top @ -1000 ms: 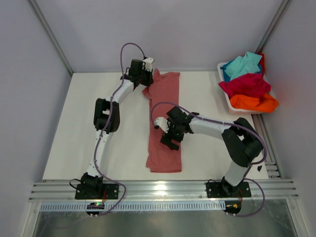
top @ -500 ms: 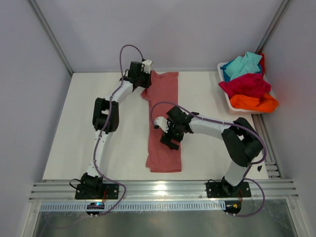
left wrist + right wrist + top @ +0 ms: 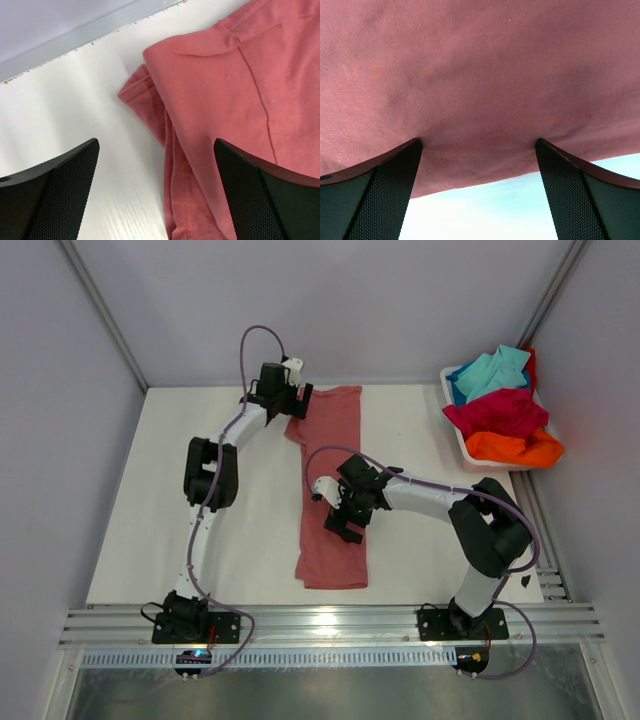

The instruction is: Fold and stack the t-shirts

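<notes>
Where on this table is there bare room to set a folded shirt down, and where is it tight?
Free: the table left of the left arm; the strip between that arm and the salmon shirt; the far stretch between shirt and tub. Crowded: around the right arm, and the heaped tub.

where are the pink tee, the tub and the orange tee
pink tee [image 3: 330, 555]: top view, its lower half
tub [image 3: 462, 448]: top view, its near-left rim
orange tee [image 3: 515, 448]: top view, its middle
</notes>
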`<state>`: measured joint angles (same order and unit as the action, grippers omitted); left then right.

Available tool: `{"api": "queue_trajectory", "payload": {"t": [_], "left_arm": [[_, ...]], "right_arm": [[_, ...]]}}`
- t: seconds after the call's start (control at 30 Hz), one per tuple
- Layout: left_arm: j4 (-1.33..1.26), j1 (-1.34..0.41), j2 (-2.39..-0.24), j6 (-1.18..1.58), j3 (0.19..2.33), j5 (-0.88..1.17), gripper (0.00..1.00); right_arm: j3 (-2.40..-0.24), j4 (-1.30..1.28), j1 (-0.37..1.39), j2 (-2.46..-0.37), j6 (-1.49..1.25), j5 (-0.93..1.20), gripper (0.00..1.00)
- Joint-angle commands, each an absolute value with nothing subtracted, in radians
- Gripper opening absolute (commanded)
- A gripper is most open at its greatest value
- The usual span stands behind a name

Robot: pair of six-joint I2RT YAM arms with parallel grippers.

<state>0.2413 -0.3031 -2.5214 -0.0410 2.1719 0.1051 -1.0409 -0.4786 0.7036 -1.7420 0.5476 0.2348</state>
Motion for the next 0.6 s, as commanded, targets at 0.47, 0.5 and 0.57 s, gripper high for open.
{"api": "queue_trajectory", "payload": {"t": [0.47,0.5,0.57], "left_arm": [[0.15,-0.296,-2.411,-0.089,2.14,-0.038,0.99],[0.149,-0.296,-2.41,-0.097,2.135,-0.026,0.99],[0.146,-0.296,-2.407,-0.106,2.123,0.033,0.99]], "right_arm": [[-1.039,-0.518,0.707,-1.786,0.543,0.298,0.99],[-1.039,-0.518,0.707,-1.787,0.543,0.299,0.99],[-1.04,-0.517,0.707,-1.79,0.542,0.301,0.99]]}}
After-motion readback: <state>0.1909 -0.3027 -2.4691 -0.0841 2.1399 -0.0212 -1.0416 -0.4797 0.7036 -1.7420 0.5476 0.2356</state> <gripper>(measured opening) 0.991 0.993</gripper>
